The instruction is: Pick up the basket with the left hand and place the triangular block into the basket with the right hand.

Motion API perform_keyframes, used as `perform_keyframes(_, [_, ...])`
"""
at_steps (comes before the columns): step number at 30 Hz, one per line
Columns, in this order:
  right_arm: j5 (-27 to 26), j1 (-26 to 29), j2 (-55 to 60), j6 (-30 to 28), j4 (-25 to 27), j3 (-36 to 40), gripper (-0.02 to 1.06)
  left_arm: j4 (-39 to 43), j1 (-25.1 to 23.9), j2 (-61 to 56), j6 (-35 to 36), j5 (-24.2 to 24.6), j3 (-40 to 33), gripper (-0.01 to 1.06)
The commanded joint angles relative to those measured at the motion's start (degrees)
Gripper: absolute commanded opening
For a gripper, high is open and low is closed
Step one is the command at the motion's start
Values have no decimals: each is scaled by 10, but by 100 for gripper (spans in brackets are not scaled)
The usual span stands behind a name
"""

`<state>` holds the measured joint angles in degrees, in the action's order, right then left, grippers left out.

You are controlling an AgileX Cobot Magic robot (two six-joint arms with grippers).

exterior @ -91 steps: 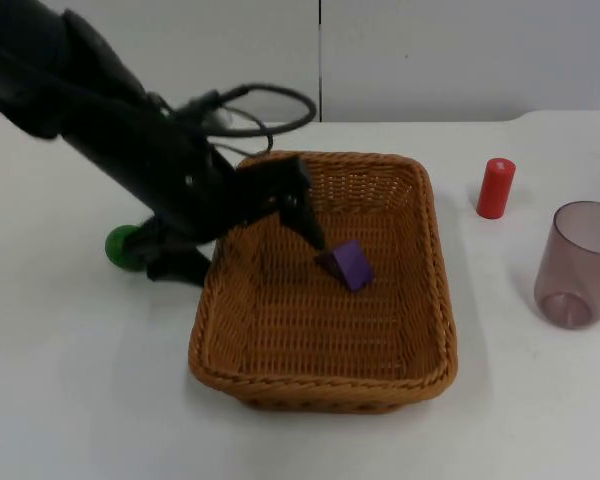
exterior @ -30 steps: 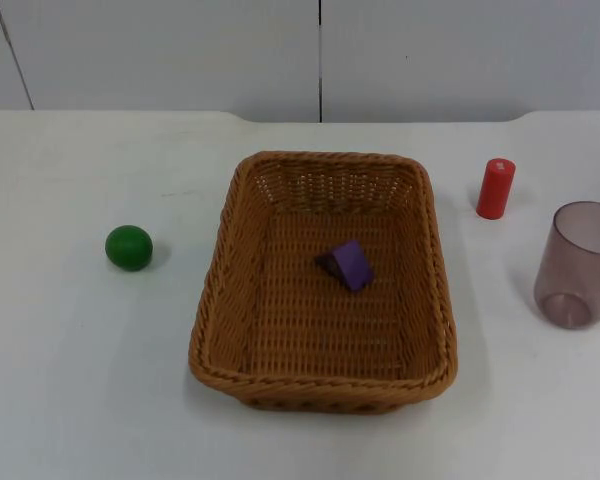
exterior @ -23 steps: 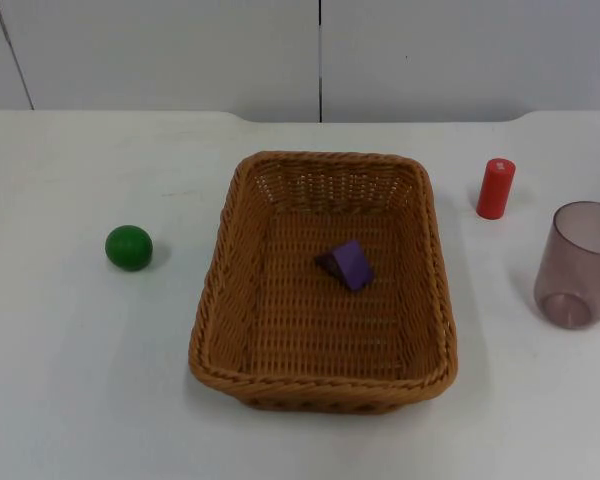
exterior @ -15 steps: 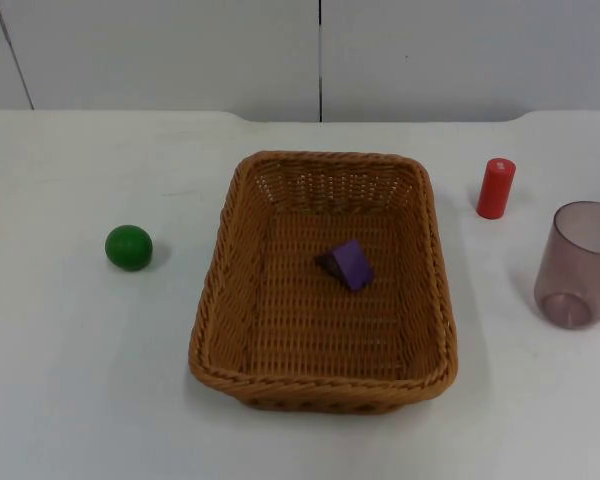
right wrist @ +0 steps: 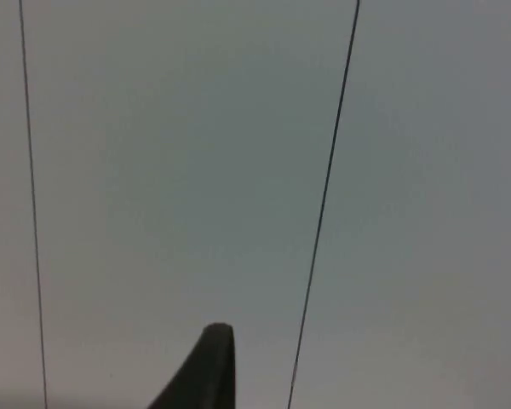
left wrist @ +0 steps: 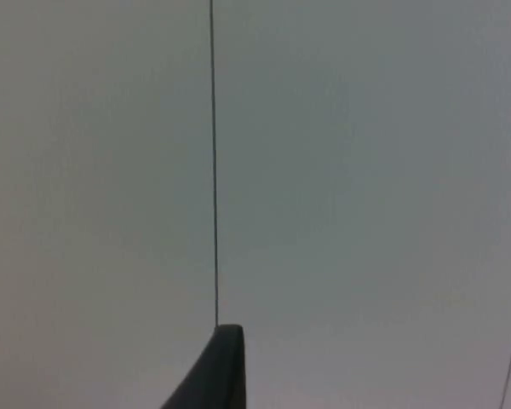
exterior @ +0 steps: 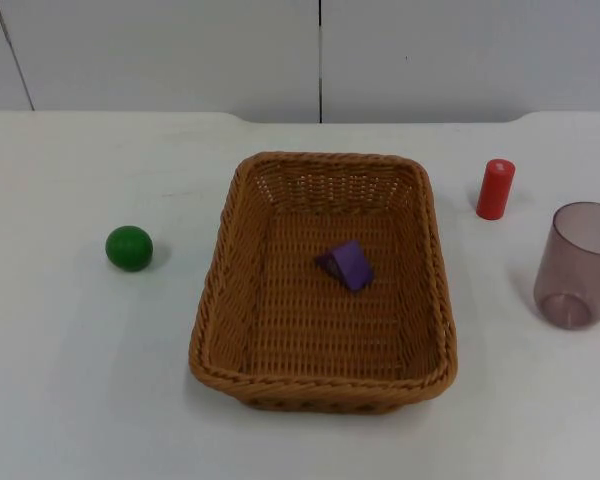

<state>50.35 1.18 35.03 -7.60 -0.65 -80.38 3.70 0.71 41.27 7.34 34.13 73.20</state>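
A brown wicker basket (exterior: 212, 300) stands on the white table in the middle of the top view. A purple triangular block (exterior: 346, 265) lies inside it, on the woven floor a little behind the middle. Nothing holds the basket or the block. My left gripper (left wrist: 217, 368) is raised away from the table and faces the grey partition wall. My right gripper (right wrist: 206, 365) likewise faces the wall, away from the table. Both arms are moving.
A green ball (exterior: 129, 248) lies on the table left of the basket. To the basket's right stand a red cylinder (exterior: 495, 188) and, nearer the front, a translucent purple-grey cup (exterior: 578, 263). The grey wall closes off the back.
Earlier my left arm reached over the basket's left rim; it has since pulled back out of the top view. Over the last second nothing on the table has moved.
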Motion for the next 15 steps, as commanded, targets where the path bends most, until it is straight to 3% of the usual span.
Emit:
perform_keyframes(1, [19, 3, -29, -6, -5, -1, 98, -17, -2, -17, -2, 22, 2, 105])
perform_keyframes(6, [30, -11, -93, -6, -5, 16, 98, -83, -2, -85, -66, 105, 1, 105])
perform_keyframes(12, [83, -46, -175, -13, 27, 59, 98, -111, -2, -152, -66, 165, 1, 105])
perform_keyframes(15, [77, -46, -217, -19, 38, 74, 98, -108, -2, -185, -73, 185, 1, 105])
